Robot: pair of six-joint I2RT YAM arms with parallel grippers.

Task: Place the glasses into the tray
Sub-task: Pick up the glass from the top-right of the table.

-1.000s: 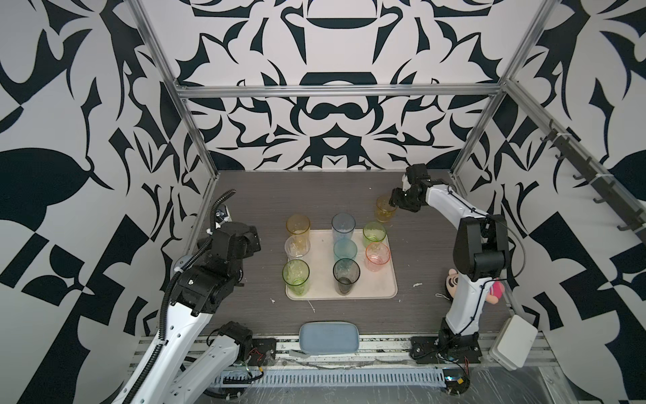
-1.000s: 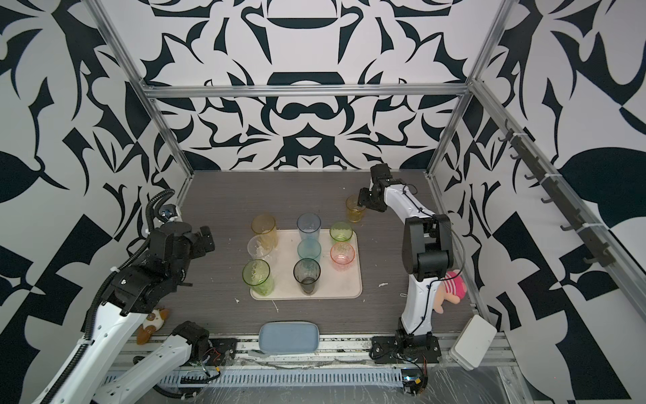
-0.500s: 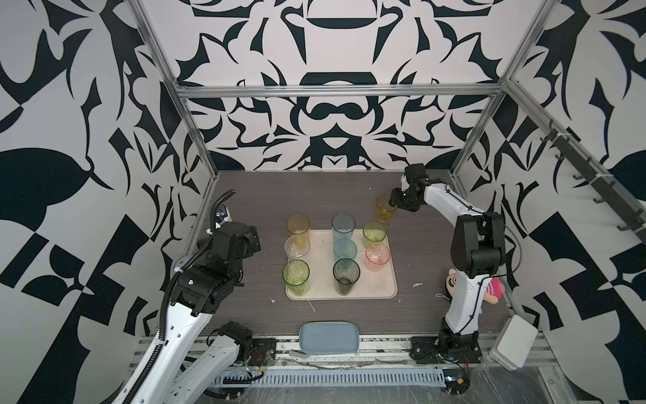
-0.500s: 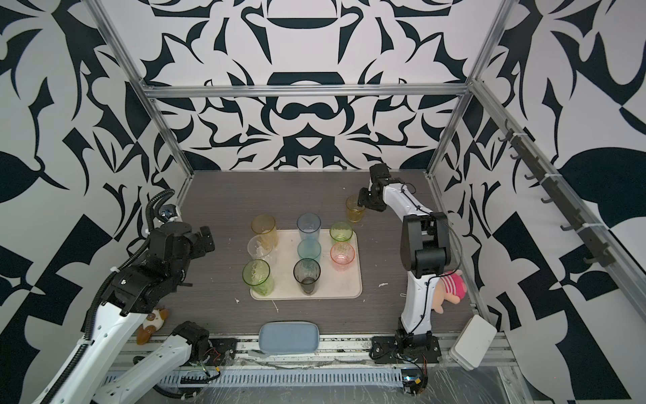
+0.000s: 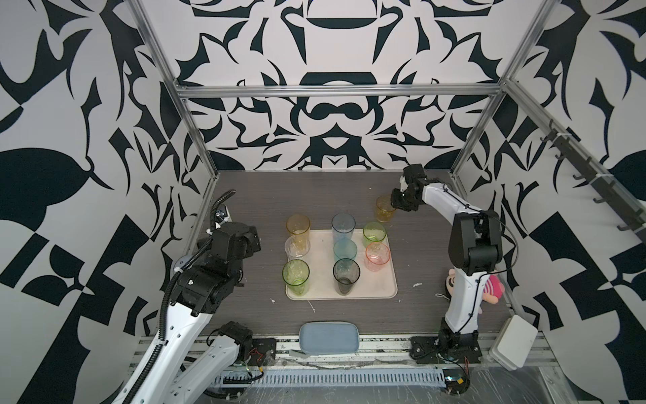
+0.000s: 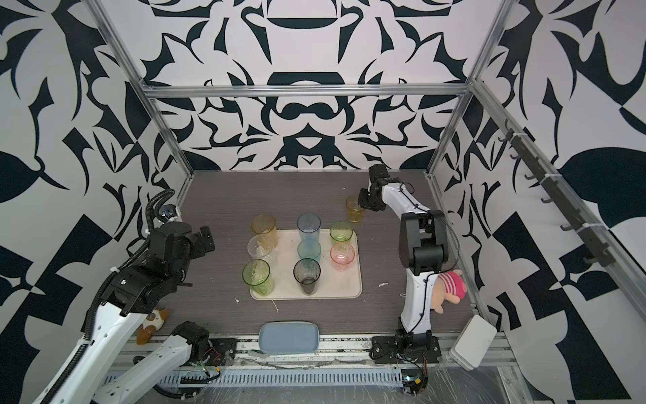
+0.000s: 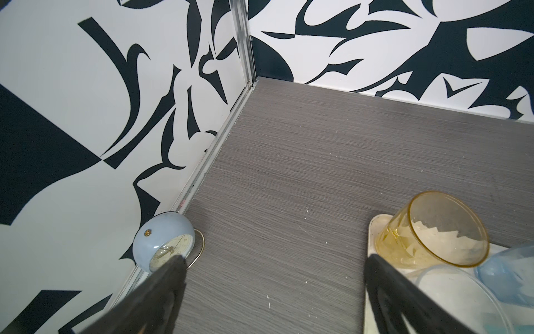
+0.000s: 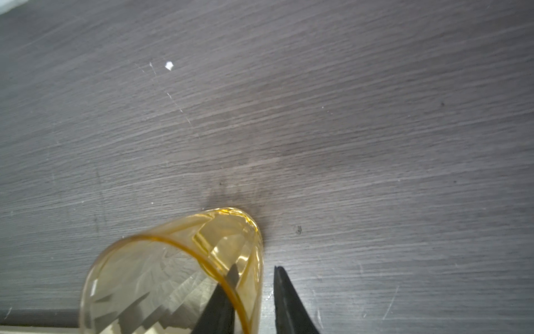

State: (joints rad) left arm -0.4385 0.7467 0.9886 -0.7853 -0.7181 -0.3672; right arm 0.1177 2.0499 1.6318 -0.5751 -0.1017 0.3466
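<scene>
Right fingers (image 8: 289, 306) straddle amber glass (image 8: 161, 274) rim, slightly gapped; left fingers (image 7: 161, 292) wide.

Cluster of glasses (image 5: 345, 250) on tray (image 5: 377, 286); lone glass (image 5: 384, 208) behind, rightward; pad (image 5: 328, 337) in front

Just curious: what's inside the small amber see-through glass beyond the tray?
One black finger of the right tool dips inside the small amber see-through glass; otherwise it looks empty. The finger hides part of its wall.
</scene>
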